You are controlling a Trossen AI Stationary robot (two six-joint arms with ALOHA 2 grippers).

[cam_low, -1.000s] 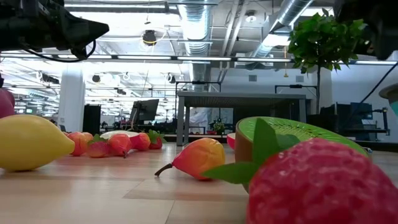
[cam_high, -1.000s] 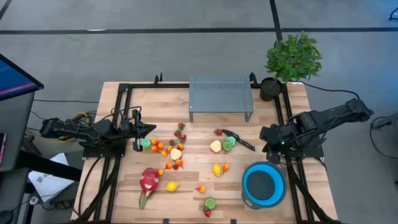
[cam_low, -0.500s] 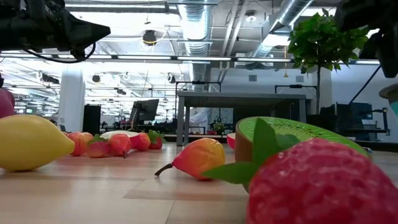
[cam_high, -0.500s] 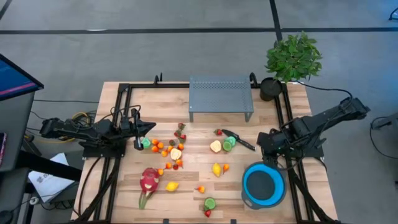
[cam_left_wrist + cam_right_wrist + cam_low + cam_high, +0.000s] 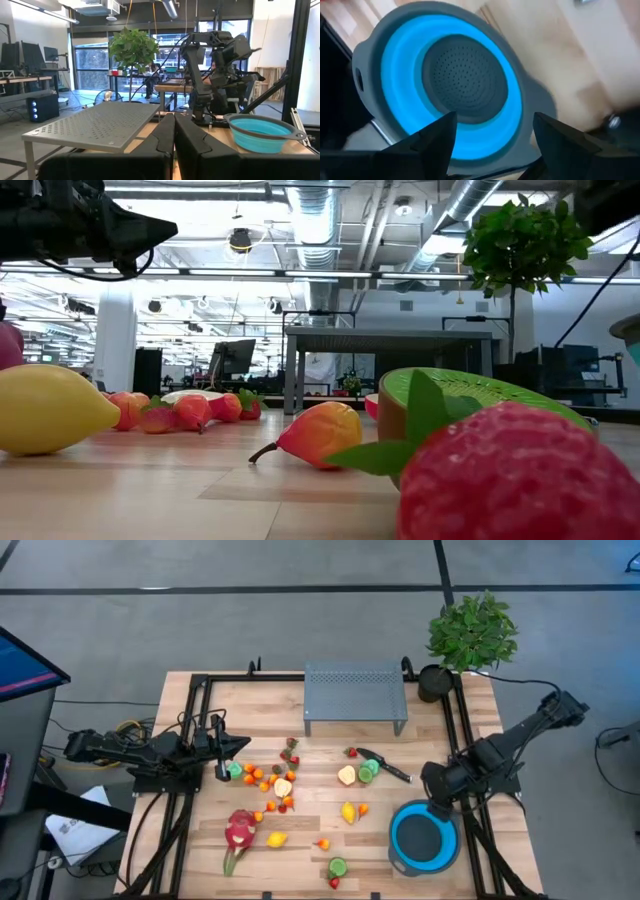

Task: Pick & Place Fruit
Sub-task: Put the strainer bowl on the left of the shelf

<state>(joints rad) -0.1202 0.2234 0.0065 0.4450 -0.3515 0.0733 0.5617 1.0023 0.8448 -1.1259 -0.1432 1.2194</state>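
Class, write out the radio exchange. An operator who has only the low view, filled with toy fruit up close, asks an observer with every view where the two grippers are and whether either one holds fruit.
Operator: Where is the right gripper? Is it holding fruit?
Observer: The right gripper hangs open and empty over the round blue collapsible colander with a grey perforated centre, on the table's right side.
Operator: And the left one?
Observer: The left gripper is shut on nothing, raised well above the toy fruit on the left side of the table.
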